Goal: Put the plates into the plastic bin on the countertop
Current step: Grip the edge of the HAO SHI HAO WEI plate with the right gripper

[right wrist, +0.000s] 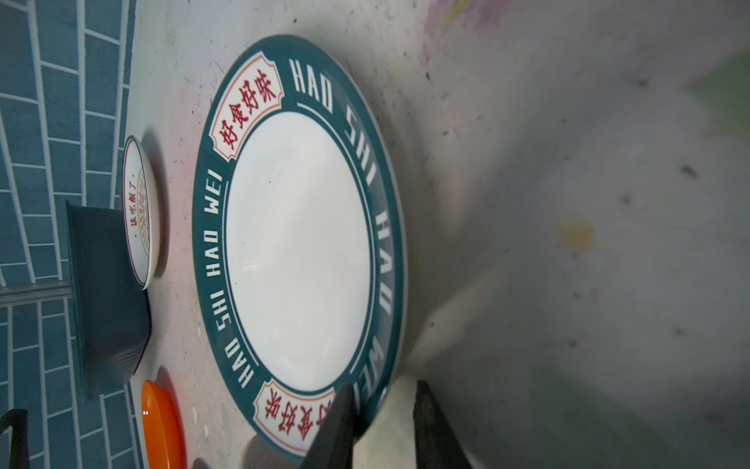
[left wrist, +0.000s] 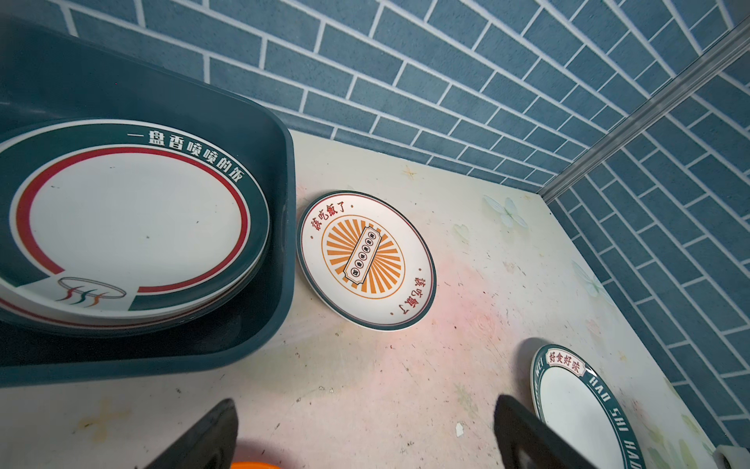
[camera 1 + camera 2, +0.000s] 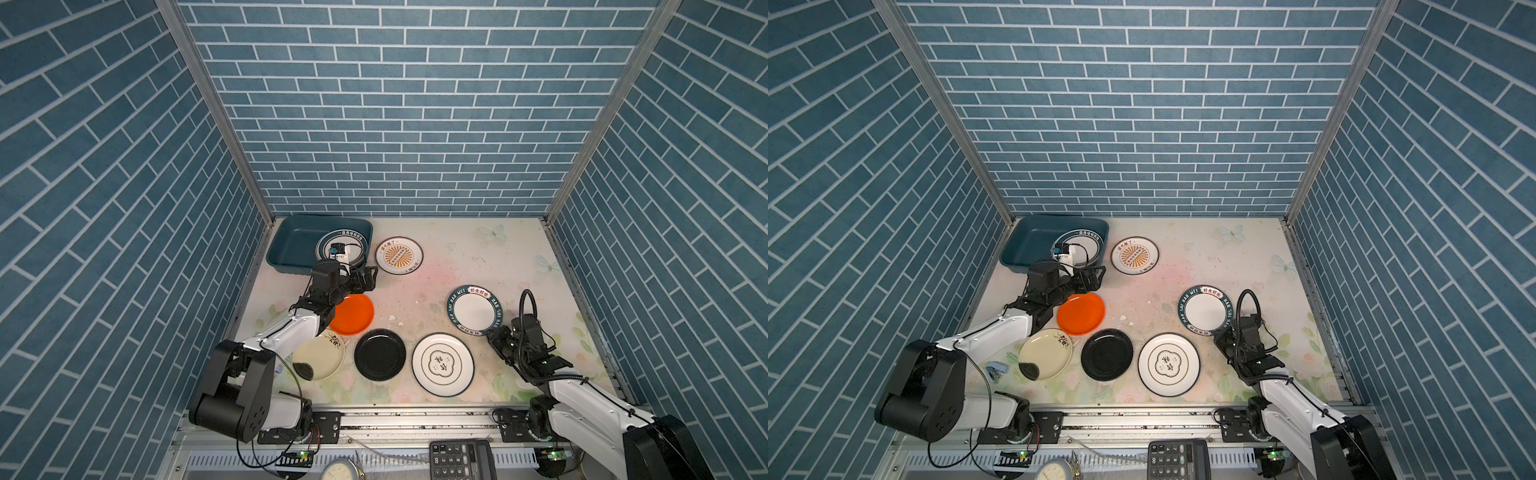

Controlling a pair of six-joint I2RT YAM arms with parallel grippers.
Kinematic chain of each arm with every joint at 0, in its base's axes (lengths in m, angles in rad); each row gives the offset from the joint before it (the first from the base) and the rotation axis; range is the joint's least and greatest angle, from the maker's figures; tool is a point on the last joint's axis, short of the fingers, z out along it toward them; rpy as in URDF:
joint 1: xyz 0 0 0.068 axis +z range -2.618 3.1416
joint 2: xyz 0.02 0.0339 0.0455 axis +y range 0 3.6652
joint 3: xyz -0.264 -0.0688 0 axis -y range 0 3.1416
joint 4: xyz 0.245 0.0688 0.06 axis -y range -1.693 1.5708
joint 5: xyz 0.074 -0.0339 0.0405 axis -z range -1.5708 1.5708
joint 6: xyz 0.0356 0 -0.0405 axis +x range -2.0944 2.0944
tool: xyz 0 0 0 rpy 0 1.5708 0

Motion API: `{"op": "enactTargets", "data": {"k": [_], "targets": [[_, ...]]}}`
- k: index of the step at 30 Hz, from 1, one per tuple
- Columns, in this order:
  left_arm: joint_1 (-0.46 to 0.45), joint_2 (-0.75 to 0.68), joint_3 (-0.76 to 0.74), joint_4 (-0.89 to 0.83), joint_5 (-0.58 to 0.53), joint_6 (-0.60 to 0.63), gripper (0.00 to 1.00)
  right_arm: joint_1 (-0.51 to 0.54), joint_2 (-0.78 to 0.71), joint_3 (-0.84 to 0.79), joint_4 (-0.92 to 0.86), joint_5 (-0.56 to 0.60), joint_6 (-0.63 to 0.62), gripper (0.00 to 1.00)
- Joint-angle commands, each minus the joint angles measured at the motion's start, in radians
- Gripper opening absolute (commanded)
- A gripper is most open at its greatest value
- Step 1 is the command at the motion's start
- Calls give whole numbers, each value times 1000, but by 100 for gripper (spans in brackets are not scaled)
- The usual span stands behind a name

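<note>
your right gripper [image 1: 383,422] straddles the lettered plate [image 1: 298,243] rim at its 5 o'clock, plate flat at counter [image 3: 457,266] 3 o'clock; can't tell if pinched. left gripper [image 2: 365,434] fingers spread, empty, by bin [image 3: 291,237] at 11.

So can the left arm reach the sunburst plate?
Probably yes. The left fingers are open just short of the sunburst plate, with only bare countertop between them; the bin sits beside it, not across the way.

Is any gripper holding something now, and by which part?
Left gripper: open, empty. Right gripper straddles the rim of the HAO SHI plate; whether it grips yet cannot be told.
</note>
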Motion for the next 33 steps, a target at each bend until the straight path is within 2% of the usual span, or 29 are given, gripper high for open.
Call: {"op": "enactTargets", "data": {"k": [1, 7, 17, 25, 33], "targets": [[-6, -20, 23, -17, -10, 12, 100, -2, 26, 17, -37, 51, 19, 22], [-5, -37, 14, -22, -11, 12, 100, -4, 60, 34, 0, 51, 17, 19], [-6, -45, 24, -39, -4, 15, 100, -6, 124, 69, 44, 43, 10, 18], [-6, -68, 27, -63, -6, 24, 100, -4, 217, 105, 92, 1, 12, 8], [-6, -80, 18, -59, 2, 20, 100, -6, 191, 120, 91, 23, 15, 3]]}}
